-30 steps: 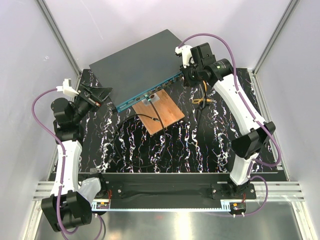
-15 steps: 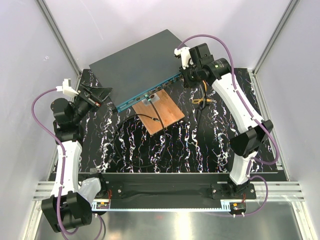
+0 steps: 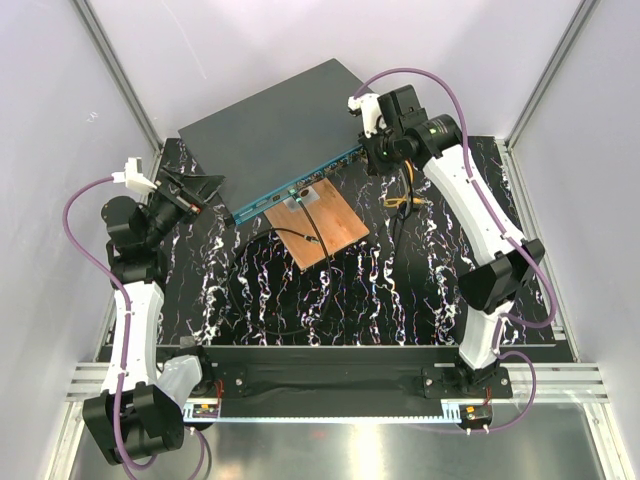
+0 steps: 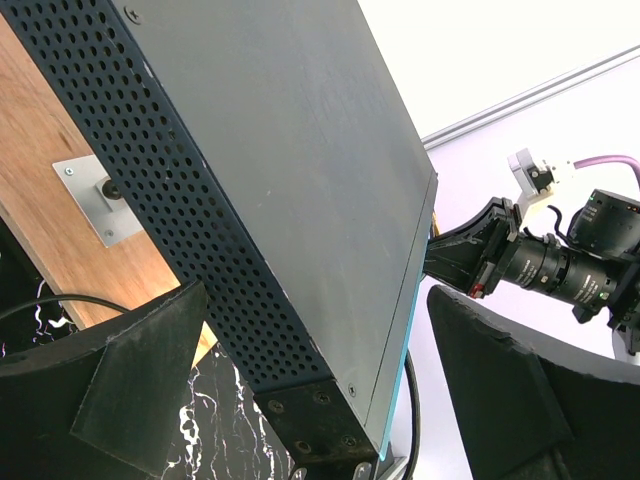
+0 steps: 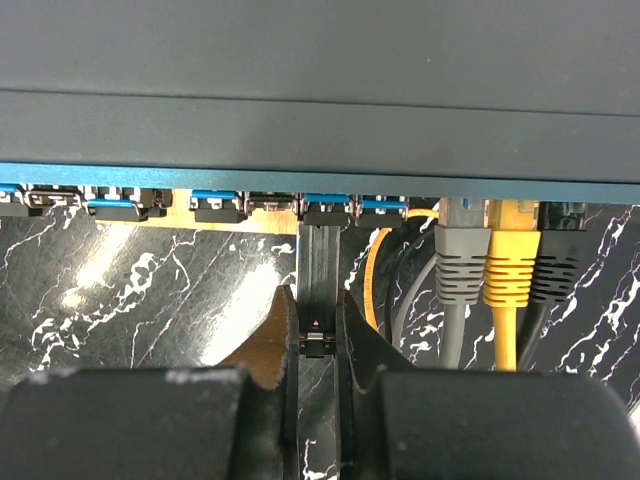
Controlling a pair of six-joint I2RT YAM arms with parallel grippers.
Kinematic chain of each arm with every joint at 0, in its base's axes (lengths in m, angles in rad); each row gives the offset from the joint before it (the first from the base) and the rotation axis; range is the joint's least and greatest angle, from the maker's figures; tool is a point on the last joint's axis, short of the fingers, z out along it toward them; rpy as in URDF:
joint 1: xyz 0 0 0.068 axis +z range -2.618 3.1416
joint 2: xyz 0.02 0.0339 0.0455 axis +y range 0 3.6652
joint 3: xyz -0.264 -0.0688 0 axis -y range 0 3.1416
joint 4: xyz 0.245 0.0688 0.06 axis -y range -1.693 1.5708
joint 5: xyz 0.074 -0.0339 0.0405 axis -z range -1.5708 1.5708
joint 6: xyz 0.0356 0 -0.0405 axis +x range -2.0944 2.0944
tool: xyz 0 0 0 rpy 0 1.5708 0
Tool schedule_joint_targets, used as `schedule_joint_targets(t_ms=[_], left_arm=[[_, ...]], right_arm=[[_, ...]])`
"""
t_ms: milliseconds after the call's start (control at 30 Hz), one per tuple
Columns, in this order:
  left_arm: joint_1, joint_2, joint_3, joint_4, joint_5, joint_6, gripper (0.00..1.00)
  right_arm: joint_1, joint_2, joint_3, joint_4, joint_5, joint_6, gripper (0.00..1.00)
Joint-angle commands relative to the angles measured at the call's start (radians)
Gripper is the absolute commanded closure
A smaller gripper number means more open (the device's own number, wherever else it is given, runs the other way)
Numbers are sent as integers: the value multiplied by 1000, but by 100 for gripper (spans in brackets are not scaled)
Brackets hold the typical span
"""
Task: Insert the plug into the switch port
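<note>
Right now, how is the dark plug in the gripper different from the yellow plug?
The dark plug is pinched in the right gripper; the yellow plug has nothing holding it. The dark plug is smooth and slim, the yellow plug has a ribbed boot. Both point at the switch's port row.

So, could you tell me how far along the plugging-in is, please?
Done: the right hand grips the plug, lined up with a port on the switch. In hand: its tip sits at the port mouth. Left: seating it fully and letting go; whether it has latched is not visible.
</note>
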Motion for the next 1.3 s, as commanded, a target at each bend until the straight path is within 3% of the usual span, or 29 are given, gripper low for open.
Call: schedule_joint_targets(t_ms=[0,500,1267], left_arm=[[6,-21,4,73,24,9,1],[6,-14,-9,89,22,3,1],[5,-22,-4,88,18,8,1]], right_arm=[[17,22,98,70,-54,-13,100],[18,17,140,44,-79,-10,100],[18,-34,57,41,-47,-18,100]])
